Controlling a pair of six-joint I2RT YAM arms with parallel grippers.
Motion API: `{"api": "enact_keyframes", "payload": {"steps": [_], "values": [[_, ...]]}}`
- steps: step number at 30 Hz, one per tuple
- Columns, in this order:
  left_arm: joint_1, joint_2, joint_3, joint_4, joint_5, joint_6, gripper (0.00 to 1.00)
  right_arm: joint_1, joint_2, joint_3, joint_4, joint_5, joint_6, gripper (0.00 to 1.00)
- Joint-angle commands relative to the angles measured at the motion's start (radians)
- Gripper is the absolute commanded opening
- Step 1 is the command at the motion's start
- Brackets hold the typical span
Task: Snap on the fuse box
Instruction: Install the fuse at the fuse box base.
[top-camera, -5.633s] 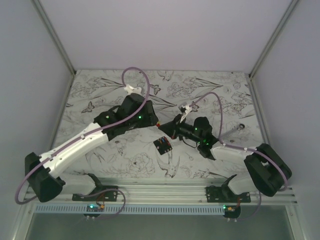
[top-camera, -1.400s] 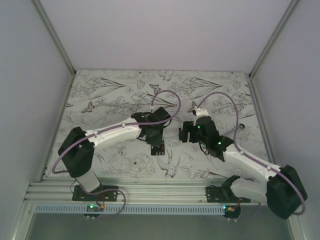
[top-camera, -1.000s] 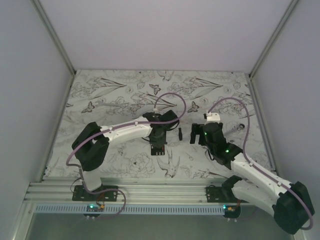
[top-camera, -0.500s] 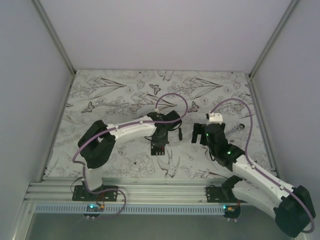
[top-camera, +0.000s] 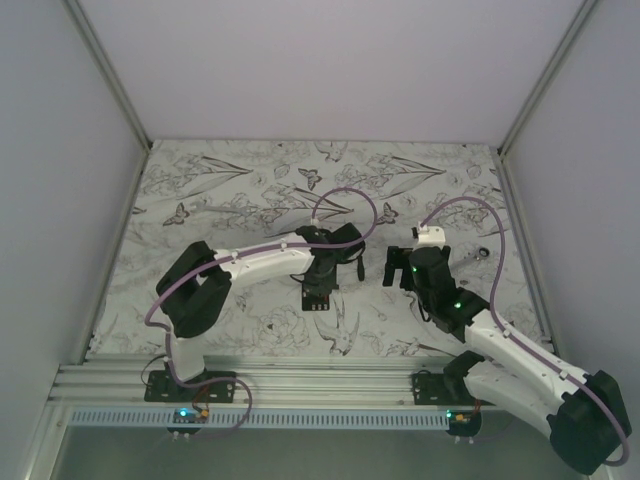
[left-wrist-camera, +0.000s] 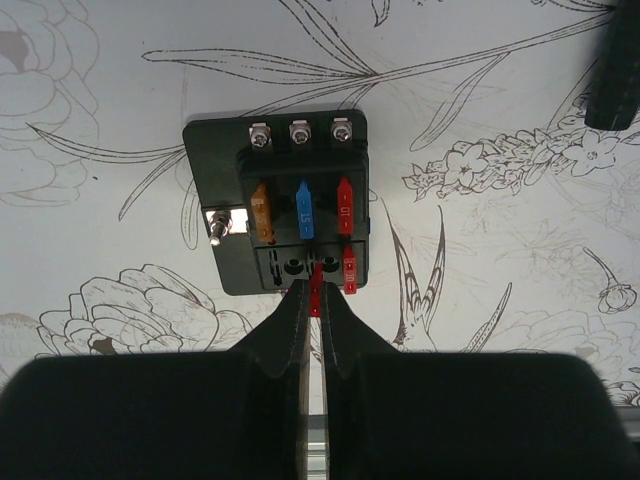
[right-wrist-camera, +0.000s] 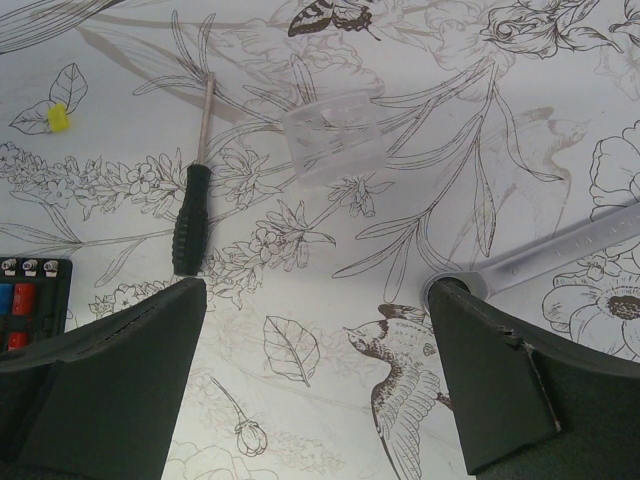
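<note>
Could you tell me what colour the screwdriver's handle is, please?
The handle is black; best in right wrist view.

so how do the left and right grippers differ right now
The left gripper has its jaws shut, pinching a small red fuse; the right gripper has its jaws wide open and holds nothing. The left gripper is at one edge of the fuse box; the right gripper hangs over the table near a screwdriver and a clear cover. Both point down at the table.
</note>
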Motion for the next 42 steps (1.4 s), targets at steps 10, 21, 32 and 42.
{"api": "enact_keyframes", "payload": {"steps": [10,21,32,42], "values": [[-0.01,0.035,-0.002,-0.062,-0.053,-0.014,0.0,-0.007,0.005,0.003,0.014,0.012,0.014,1.0],[-0.017,0.061,0.007,-0.061,-0.039,-0.02,0.0,-0.007,0.004,0.003,0.014,0.012,0.015,1.0],[-0.037,0.06,0.018,-0.061,-0.037,-0.026,0.0,-0.006,0.005,0.003,0.015,0.006,0.014,1.0],[-0.048,0.06,0.024,-0.061,-0.047,-0.037,0.0,-0.007,0.007,0.002,0.014,0.001,0.016,1.0]]}}
